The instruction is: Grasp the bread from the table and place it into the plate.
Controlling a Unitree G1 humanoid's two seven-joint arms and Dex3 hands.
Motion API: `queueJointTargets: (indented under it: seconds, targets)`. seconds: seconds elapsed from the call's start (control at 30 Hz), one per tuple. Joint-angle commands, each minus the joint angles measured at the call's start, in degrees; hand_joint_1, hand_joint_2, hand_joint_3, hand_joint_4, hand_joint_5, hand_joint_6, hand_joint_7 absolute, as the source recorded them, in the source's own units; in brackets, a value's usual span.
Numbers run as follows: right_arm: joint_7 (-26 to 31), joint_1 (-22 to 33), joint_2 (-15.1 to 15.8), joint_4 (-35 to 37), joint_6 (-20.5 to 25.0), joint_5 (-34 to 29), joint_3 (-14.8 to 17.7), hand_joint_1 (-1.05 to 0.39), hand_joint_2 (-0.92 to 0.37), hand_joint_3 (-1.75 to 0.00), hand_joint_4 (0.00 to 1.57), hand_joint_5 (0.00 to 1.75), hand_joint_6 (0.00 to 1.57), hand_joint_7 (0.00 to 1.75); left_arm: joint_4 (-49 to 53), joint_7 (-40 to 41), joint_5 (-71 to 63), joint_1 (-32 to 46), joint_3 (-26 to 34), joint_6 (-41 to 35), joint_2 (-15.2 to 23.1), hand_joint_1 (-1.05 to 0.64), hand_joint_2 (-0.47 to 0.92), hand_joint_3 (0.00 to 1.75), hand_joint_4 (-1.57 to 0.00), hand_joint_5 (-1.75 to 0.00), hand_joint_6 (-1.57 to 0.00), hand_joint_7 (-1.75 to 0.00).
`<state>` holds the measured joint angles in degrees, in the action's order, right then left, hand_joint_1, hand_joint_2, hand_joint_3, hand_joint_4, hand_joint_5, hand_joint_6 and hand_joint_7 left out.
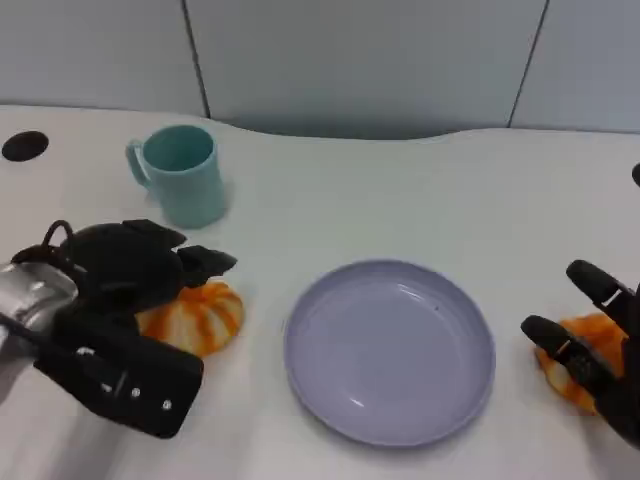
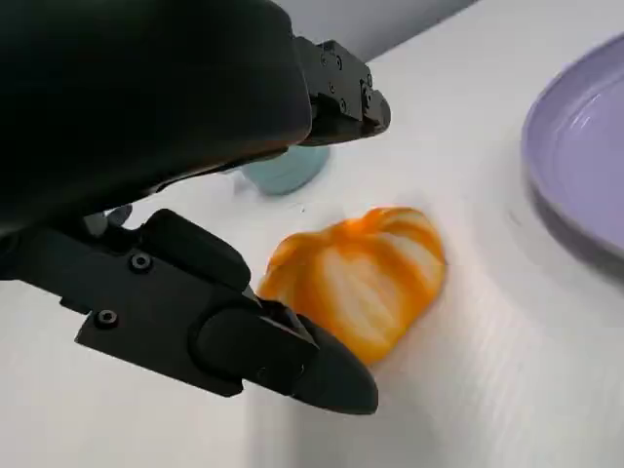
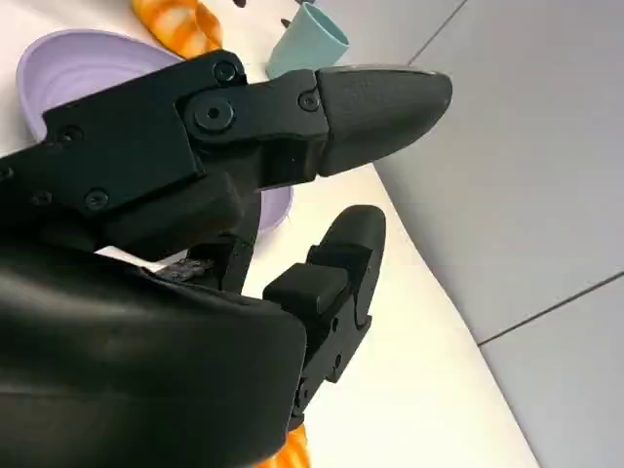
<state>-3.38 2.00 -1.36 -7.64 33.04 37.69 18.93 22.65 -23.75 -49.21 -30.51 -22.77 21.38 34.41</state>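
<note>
Beside the purple plate [image 1: 390,350], the left hand [image 1: 125,300] hovered spread over one bread [image 1: 195,315], not gripping; the right hand [image 1: 600,345] stood spread above another bread [image 1: 570,365].

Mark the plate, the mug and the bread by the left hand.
plate [image 1: 390,400], head view, near rim.
mug [image 1: 185,185], head view, outer wall.
bread [image 2: 366,278], left wrist view, striped top, beside the left hand [image 1: 130,270].
</note>
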Motion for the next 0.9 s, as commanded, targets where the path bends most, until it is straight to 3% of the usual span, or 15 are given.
queueJointTargets:
  seconds: [0.03, 0.17, 0.33, 0.4, 0.53, 0.6, 0.7, 0.8, 0.9]
  targets:
    - [-0.28, 0.01, 0.64, 0.03, -0.18, 0.39, 0.53, -0.34, -0.92, -0.27, 0.51, 0.98, 0.54, 0.65, 7.78, 0.26, -1.43, -4.8, -3.84, -0.16, -1.15, -0.86, 0.86, 0.0, 0.0, 0.0, 0.0, 0.0]
    - [-0.28, -0.06, 0.65, 0.11, -0.18, 0.27, 0.56, -0.34, -0.92, -0.26, 0.52, 0.98, 0.54, 0.65, 12.53, 1.09, -1.17, -7.44, -5.9, 0.18, -2.15, -0.85, 0.83, 0.0, 0.0, 0.0, 0.0, 0.0]
    - [-0.21, 0.42, 0.96, -0.5, -0.24, -0.45, 0.14, -0.35, -0.92, -0.29, 0.51, 0.98, 0.55, 0.65, 30.0, 6.62, -5.77, -15.23, -12.66, -1.43, -8.85, -0.74, 0.78, 0.0, 0.0, 0.0, -0.02, -0.01]
    - [0.0, 0.4, 1.01, -0.61, 0.04, -0.4, 0.18, -0.35, -0.92, -0.3, 0.51, 0.98, 0.55, 0.65, 34.15, 8.45, -6.68, -16.85, -14.45, -2.03, -10.52, -0.76, 0.79, 0.01, 0.0, 0.0, -0.02, -0.01]
    - [0.32, 0.5, 0.84, -0.85, 0.25, -0.04, 0.45, -0.35, -0.92, -0.29, 0.52, 0.98, 0.55, 0.65, 42.03, 15.76, -8.82, -18.16, -18.05, -3.81, -13.81, -0.99, 0.9, 0.08, -0.01, 0.0, -0.01, 0.0]
    - [0.5, 0.54, 0.87, -0.99, 0.46, 0.03, 0.52, -0.35, -0.92, -0.28, 0.52, 0.98, 0.56, 0.64, 44.79, 18.31, -9.68, -18.57, -19.85, -4.81, -15.07, -0.96, 0.92, 0.14, -0.01, 0.0, 0.0, 0.0]
    - [1.14, 0.65, 0.81, -1.49, 1.01, 0.14, 0.64, -0.34, -0.92, -0.26, 0.53, 0.97, 0.57, 0.64, 47.95, 21.13, -9.43, -18.6, -20.99, -5.68, -16.74, -0.88, 0.92, 0.26, -0.04, -0.02, -0.02, -0.01]
    - [0.95, 0.82, 0.9, -1.8, 1.26, 0.44, 0.8, -0.34, -0.92, -0.27, 0.53, 0.96, 0.56, 0.62, 49.4, 22.24, -7.79, -18.6, -20.7, -5.02, -17.23, -0.85, 0.92, 0.18, -0.08, -0.04, -0.06, -0.02]
    - [1.3, 0.76, 0.91, -1.97, 1.68, 0.65, 1.03, -0.34, -0.92, -0.29, 0.53, 0.96, 0.56, 0.61, 50.49, 22.12, -5.31, -18.43, -19.44, -3.8, -17.44, -0.84, 0.92, 0.21, -0.14, -0.07, -0.11, -0.03]
